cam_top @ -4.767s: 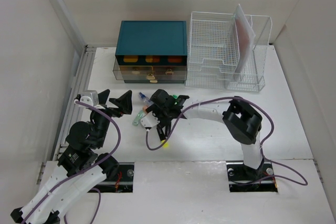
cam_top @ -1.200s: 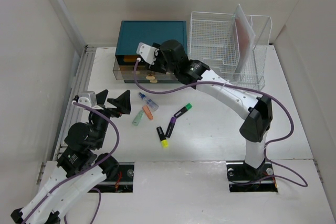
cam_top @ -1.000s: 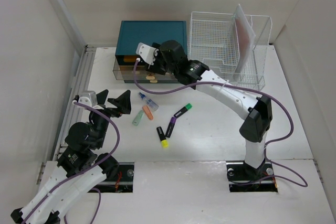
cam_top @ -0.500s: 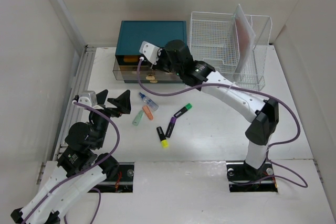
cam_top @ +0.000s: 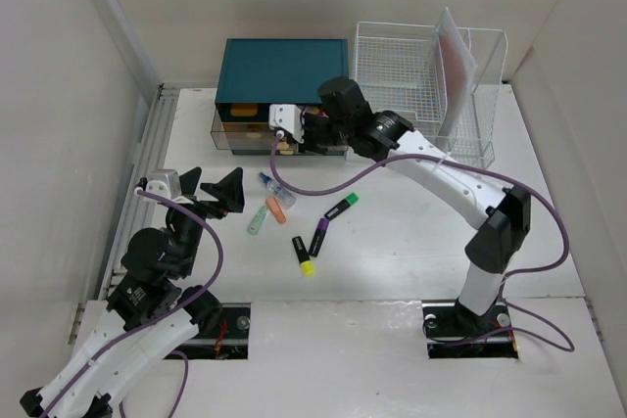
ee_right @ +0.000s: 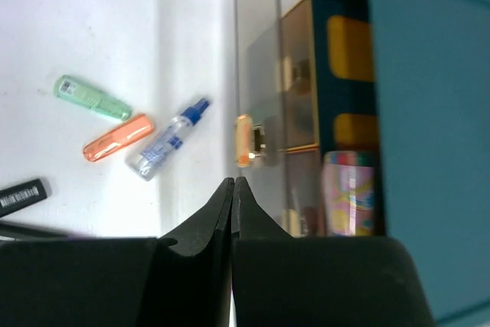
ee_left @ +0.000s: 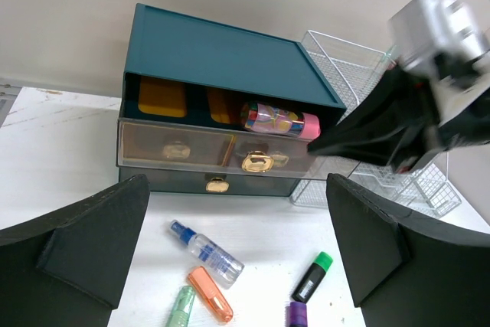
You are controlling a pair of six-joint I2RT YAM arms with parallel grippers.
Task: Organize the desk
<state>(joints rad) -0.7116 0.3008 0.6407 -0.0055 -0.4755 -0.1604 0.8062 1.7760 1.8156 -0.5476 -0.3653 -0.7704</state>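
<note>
The white desk (cam_top: 411, 232) holds a small spray bottle (cam_top: 277, 189), an orange capsule (cam_top: 276, 210), a pale green capsule (cam_top: 258, 221) and three highlighters: green-capped (cam_top: 341, 207), purple (cam_top: 318, 237) and yellow (cam_top: 303, 255). My right gripper (cam_top: 312, 136) hovers in front of the teal drawer box (cam_top: 284, 70). Its jaws are shut with nothing between them (ee_right: 233, 181). My left gripper (cam_top: 214, 190) stands open over the desk's left side, its fingers apart and empty (ee_left: 237, 266). The spray bottle (ee_left: 208, 250) lies ahead of it.
The box's clear upper drawer (ee_left: 191, 147) stands pulled out a little, with a colourful roll (ee_left: 279, 120) in its right end and gold handles (ee_left: 256, 162) on the front. A white wire rack (cam_top: 421, 95) stands to the right. A ribbed rail (cam_top: 147, 173) runs along the left edge.
My right gripper has closed from open to shut and risen from low over the desk to the front of the drawer box. The left arm and the items on the desk have not moved.
</note>
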